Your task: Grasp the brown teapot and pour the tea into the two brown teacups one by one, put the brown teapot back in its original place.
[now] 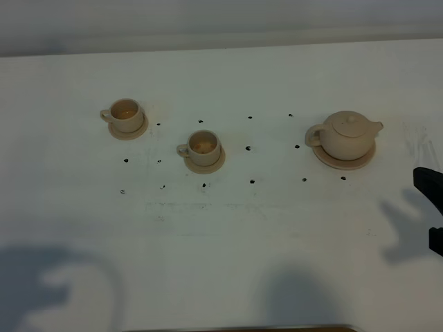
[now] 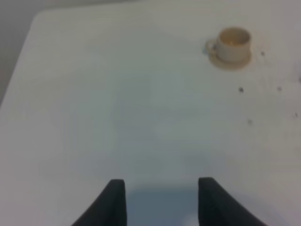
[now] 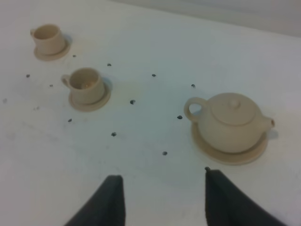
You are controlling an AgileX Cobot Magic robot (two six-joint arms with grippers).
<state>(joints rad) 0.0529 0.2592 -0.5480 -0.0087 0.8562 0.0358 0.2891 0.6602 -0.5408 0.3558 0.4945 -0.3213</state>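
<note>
The brown teapot stands upright with its lid on, on its wide saucer, the original place, at the right of the table. Its handle points towards the two brown teacups. One teacup sits on a small saucer at the far left, the other nearer the middle. My right gripper is open and empty, short of the teapot; its black fingers show at the right edge. My left gripper is open over bare table, far from the left cup.
Small black dots mark the white tabletop between the cups and the teapot. Shadows of the arms fall on the near part of the table. The table's far edge runs behind the crockery.
</note>
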